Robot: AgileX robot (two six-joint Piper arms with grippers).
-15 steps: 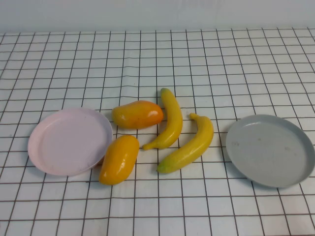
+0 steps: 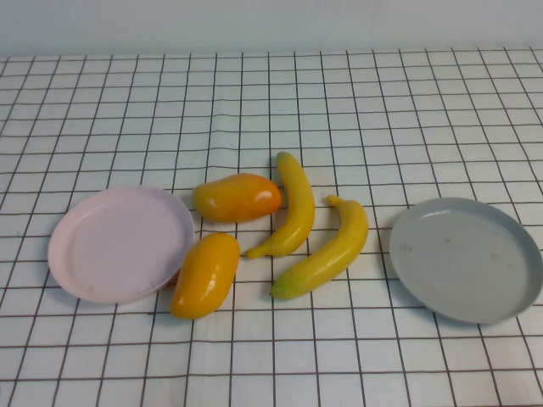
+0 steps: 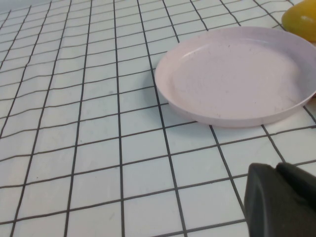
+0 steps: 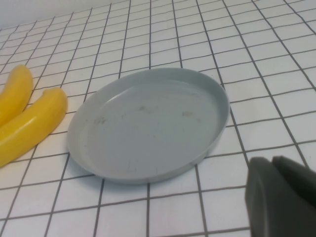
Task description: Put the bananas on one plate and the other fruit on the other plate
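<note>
Both bananas (image 2: pixel 297 208) and both mangoes (image 2: pixel 237 197) lie on the tabletop (image 2: pixel 271 102) between the pink plate (image 2: pixel 76 246) and grey-blue plate (image 2: pixel 467 259). The left end effector (image 3: pixel 281 202) sits near the pink plate, the right end effector (image 4: pixel 281 197) near the grey-blue one; both are shut and empty.

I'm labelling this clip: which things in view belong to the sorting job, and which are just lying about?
Job:
bananas
mango-like fruits
grey-blue plate
pink plate
left gripper, near the pink plate
right gripper, near the grey-blue plate

Lying about:
nothing but the checked tablecloth
</note>
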